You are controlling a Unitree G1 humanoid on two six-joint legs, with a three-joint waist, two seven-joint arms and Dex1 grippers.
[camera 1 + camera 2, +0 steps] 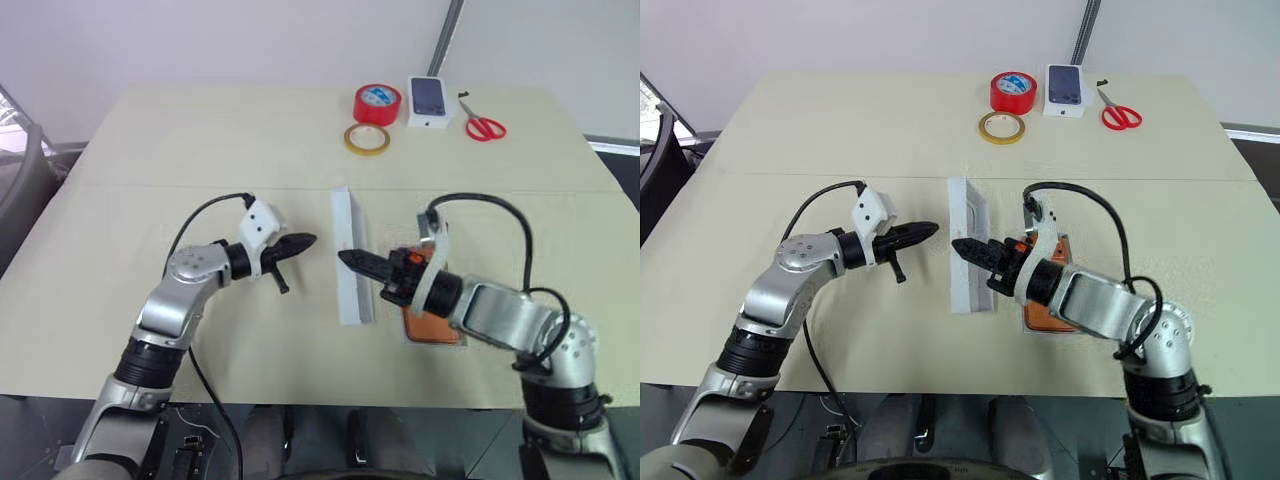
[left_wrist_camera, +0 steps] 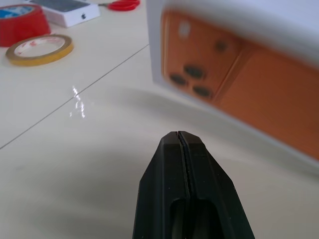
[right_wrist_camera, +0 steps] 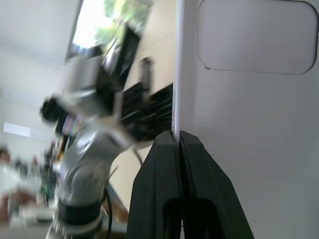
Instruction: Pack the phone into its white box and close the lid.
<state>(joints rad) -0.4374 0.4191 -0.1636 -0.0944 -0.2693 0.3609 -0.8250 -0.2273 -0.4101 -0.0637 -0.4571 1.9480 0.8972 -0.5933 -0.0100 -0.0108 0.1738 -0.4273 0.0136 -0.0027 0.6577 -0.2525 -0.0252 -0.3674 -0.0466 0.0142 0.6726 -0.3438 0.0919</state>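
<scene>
— Phone first: where is it, and how much of it can you see?

— The slim orange smartphone (image 1: pixel 432 328) lies flat near the front edge of the beige tabletop (image 1: pixel 200 150), and the right forearm covers most of it. A thin white border at its edge (image 1: pixel 407 336) looks like the shallow white cardboard box. I cannot make out its walls or floor.

— And the lid?

— The shallow white cardboard lid (image 1: pixel 350 225) is held on edge in the air above the middle of the tabletop, just left of the phone. Its plain underside with the phone-shaped outline faces the right arm. Its printed orange face is turned toward the left arm, blurred and cut off in the left wrist view.

— What is the right hand doing?

— The right hand (image 1: pixel 345 258) points at the lid with its black fingers pressed together, and the tips meet the lid's rim. The right wrist view shows the rim running down to the fingertips (image 3: pixel 194 149). The cardboard is nipped between them.

— The left hand?

— The left hand (image 1: pixel 308 240) is closed and holds nothing, its fingers (image 2: pixel 169 174) together. It hangs above the tabletop on the lid's printed side, near it but apart.

— Anything further out?

— At the far edge lie a red tape roll (image 1: pixel 377 103), a yellow tape ring (image 1: pixel 367 139), a small white box picturing a dark phone (image 1: pixel 428 102) and red-handled scissors (image 1: pixel 485 127).
</scene>
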